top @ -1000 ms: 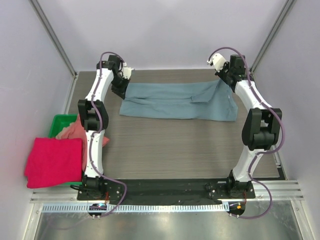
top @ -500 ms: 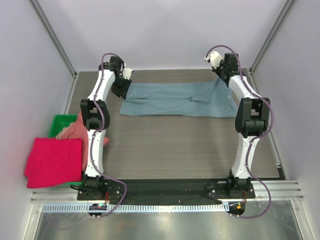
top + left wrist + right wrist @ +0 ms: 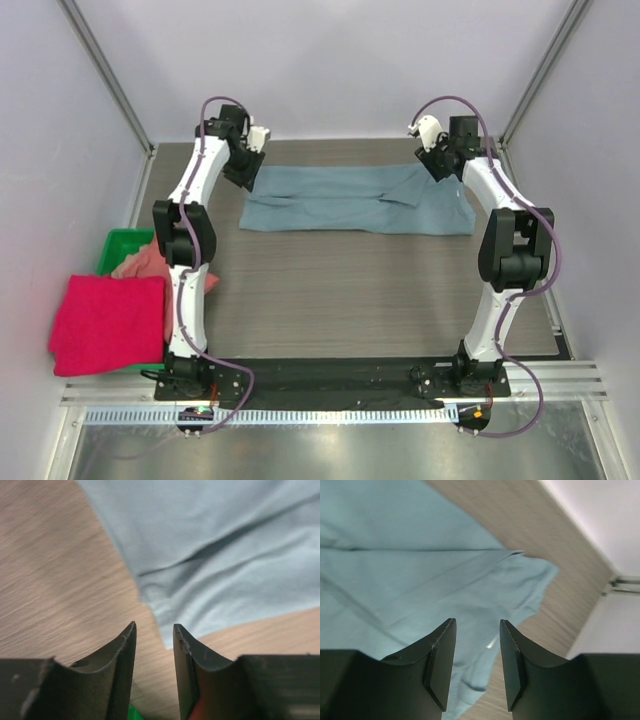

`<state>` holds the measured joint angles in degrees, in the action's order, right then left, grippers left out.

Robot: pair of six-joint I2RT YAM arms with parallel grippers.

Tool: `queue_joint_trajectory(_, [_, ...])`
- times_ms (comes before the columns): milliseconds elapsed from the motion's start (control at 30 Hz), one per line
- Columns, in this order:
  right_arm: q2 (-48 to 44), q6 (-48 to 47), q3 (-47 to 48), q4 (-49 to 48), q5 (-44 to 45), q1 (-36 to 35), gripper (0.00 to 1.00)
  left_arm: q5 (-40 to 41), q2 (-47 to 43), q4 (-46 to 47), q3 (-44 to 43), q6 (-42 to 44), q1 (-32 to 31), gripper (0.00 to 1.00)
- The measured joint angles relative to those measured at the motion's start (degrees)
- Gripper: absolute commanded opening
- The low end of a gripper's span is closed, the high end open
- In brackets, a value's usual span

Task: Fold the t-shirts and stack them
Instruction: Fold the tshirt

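The slate-blue t-shirt point(image 3: 355, 200) lies flat across the far part of the table, folded into a long band. My left gripper point(image 3: 244, 176) hovers open and empty over its left end; in the left wrist view the open gripper point(image 3: 153, 627) is above the shirt's corner point(image 3: 225, 555). My right gripper point(image 3: 437, 167) hovers open and empty over the right end, where the sleeve lies folded in; the right wrist view shows the open gripper point(image 3: 477, 622) above the cloth point(image 3: 420, 565). The crimson-pink t-shirt point(image 3: 108, 322) lies folded at the left. The salmon-pink t-shirt point(image 3: 148, 262) is bunched beside it.
A green bin point(image 3: 120, 243) stands off the table's left edge under the salmon and crimson shirts. Bare wood tabletop point(image 3: 350, 290) stretches between the blue shirt and the arm bases. Walls and frame posts close in the back and both sides.
The right arm swung its elbow inward and back out, its gripper staying over the shirt's right end. The left gripper rose slightly. The blue shirt's near edge pulled a little farther back.
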<state>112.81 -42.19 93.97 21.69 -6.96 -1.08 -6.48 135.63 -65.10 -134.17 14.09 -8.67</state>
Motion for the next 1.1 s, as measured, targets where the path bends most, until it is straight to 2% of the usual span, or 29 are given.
queue_joint_trajectory(100, [0.1,0.4,-0.2,3.8,-3.8,-0.1,0.45,-1.7,-0.6,0.0,2.4,0.5,-1.3,0.28])
queue_joint_trajectory(233, [1.4,0.6,-0.2,7.2,-6.8,-0.1,0.45,-3.4,0.2,-0.3,5.7,1.2,-2.5,0.25])
queue_joint_trajectory(600, [9.6,0.7,1.2,11.2,-10.1,-0.1,0.47,-2.4,4.2,-0.4,9.8,1.2,-2.0,0.24])
queue_joint_trajectory(1100, [11.8,1.2,3.3,12.6,-13.0,-0.4,0.46,-1.7,4.2,-0.3,9.9,1.2,-2.1,0.24])
